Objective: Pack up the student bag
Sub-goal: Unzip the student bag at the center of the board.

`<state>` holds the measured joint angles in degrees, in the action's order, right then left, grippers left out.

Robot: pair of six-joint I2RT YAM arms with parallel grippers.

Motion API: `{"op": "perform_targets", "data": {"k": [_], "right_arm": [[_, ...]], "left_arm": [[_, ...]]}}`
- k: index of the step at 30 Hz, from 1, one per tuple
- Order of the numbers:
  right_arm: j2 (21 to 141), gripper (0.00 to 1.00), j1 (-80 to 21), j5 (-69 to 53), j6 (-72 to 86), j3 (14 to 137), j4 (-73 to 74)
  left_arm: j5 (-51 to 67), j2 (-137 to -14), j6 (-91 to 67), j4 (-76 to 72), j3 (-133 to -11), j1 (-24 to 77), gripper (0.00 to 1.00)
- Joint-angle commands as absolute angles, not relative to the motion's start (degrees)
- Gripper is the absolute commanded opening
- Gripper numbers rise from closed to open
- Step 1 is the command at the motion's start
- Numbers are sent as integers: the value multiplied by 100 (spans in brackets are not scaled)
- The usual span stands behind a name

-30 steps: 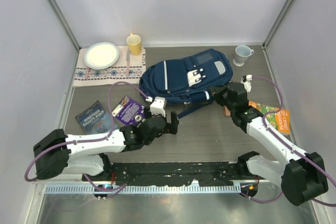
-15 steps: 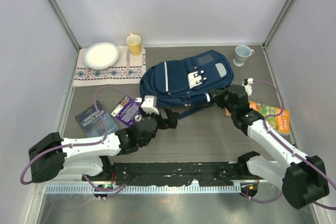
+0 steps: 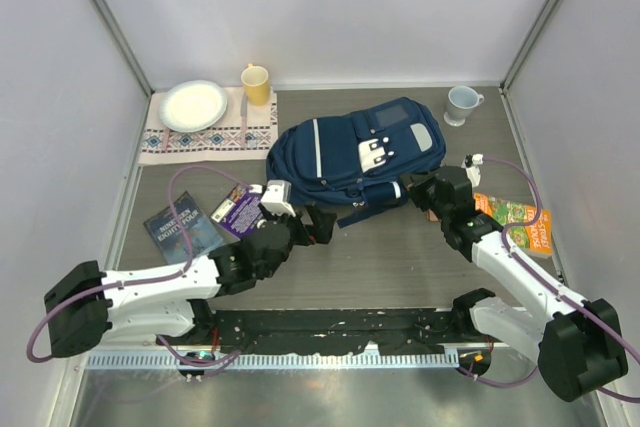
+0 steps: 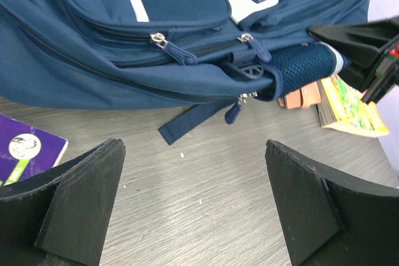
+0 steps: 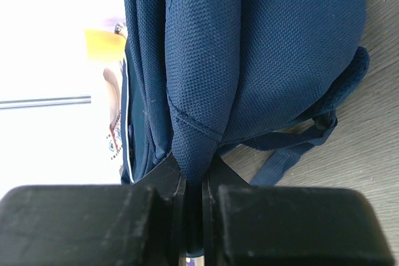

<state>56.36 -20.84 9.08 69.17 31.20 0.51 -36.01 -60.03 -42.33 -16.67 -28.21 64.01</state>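
The student bag [image 3: 350, 152], navy with white stripes and a white buckled flap, lies flat in the middle of the table. My right gripper [image 3: 420, 192] is at its near right corner, shut on a fold of the bag's blue fabric [image 5: 206, 141]; in the right wrist view the gripper [image 5: 193, 182] pinches that fold tightly. My left gripper [image 3: 318, 226] hovers open just before the bag's near edge. In the left wrist view, my left gripper [image 4: 193, 151] spans bare table, facing the bag's zippers [image 4: 187, 57] and a loose strap end [image 4: 187, 123].
A purple book [image 3: 243, 209] and a dark blue book [image 3: 178, 222] lie behind my left arm. An orange-green book [image 3: 520, 222] lies under my right arm. A plate [image 3: 194, 104], yellow cup [image 3: 256, 83] and patterned mat [image 3: 205, 137] sit at the back left, a pale mug [image 3: 462, 103] at the back right.
My left wrist has slid left and slightly toward the bag, its jaws staying wide. My right gripper, still clamped on the fabric, has crept a little nearer.
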Motion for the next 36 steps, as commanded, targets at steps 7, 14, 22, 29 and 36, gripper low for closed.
{"op": "perform_targets", "data": {"k": [7, 14, 22, 29, 36], "right_arm": [[5335, 1, -2145, 748, 7330, 3208, -844], [5221, 1, -2373, 703, 7400, 3305, -799], [5151, 1, -2601, 721, 7374, 3393, -738], [4896, 1, -2628, 826, 7374, 3331, -642], [4773, 1, -2619, 888, 7295, 3349, -536]], "left_arm": [[-2979, -7161, -3850, -2970, -2970, 6741, 98], [-3199, -8208, -3806, -3892, -3260, 6829, 96], [-3462, -8798, -3498, -4500, -3498, 6829, 91], [-4060, -9079, -3120, -4474, -3717, 6812, 84], [-4350, -9141, -3006, -4509, -3832, 6812, 59]]}}
